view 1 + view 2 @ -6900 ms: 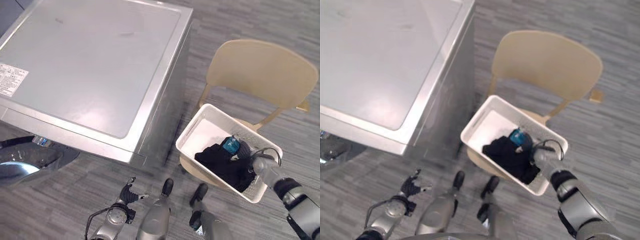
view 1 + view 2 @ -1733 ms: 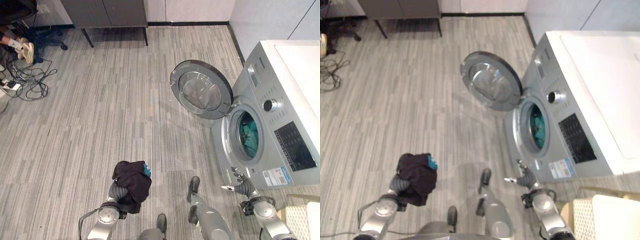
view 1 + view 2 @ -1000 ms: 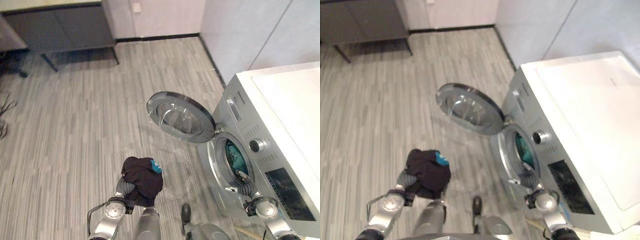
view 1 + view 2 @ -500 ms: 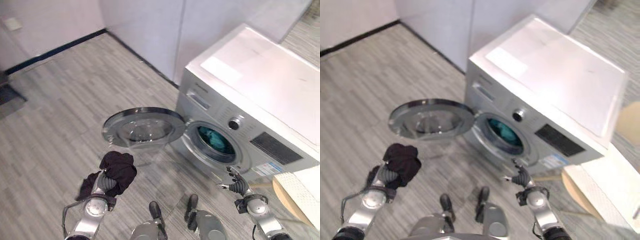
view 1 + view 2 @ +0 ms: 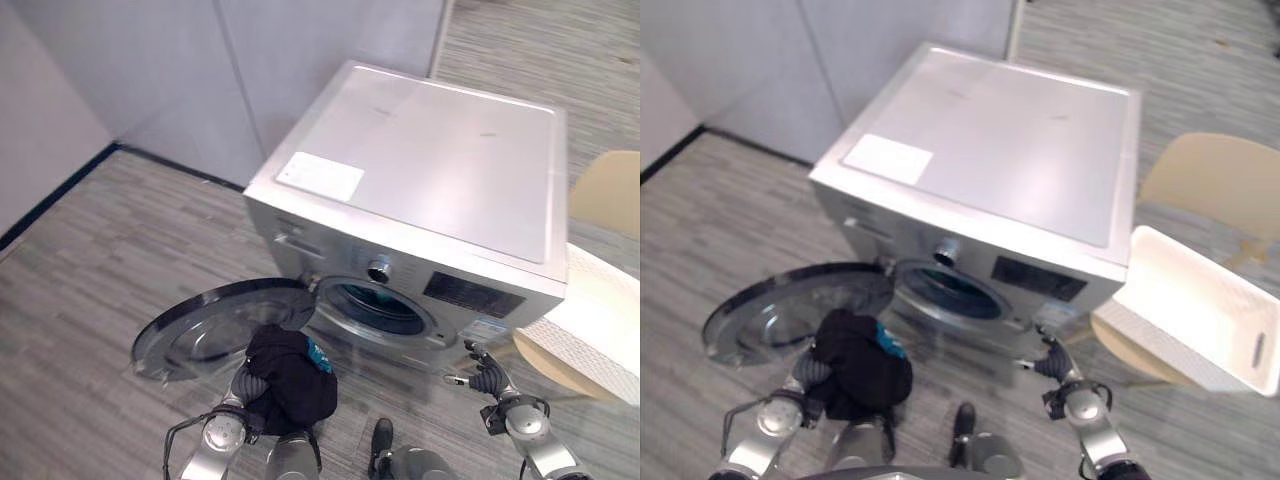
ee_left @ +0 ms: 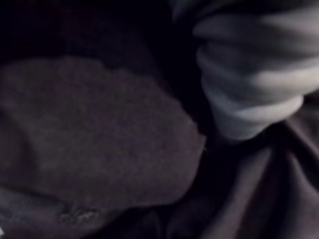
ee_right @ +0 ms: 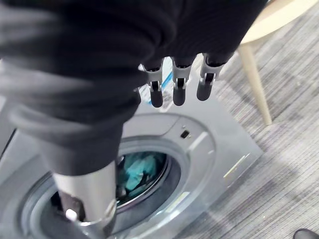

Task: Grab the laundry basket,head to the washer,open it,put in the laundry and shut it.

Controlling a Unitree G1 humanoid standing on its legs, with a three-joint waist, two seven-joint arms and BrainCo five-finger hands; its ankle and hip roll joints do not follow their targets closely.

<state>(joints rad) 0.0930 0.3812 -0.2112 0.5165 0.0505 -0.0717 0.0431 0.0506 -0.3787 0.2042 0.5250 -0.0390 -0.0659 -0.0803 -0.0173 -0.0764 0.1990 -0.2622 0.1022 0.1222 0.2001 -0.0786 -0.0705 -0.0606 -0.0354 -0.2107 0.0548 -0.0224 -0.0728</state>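
Black bundled cloth (image 5: 292, 385) sits clamped in the left hand (image 5: 243, 388), lower centre (ready for loading); right hand (image 5: 484, 375) hangs slack-fingered.

The left arm comes up from about seven o'clock of the head view, its wrist bent upward toward twelve. The left hand (image 5: 243, 385) sits buried in a dark garment (image 5: 293, 378), its fingers hidden by the cloth. The right arm rises from five o'clock, forearm angled toward eleven. The right hand (image 5: 484, 375) holds nothing, its fingers (image 7: 179, 87) relaxed and loosely spread, the thumb apart.
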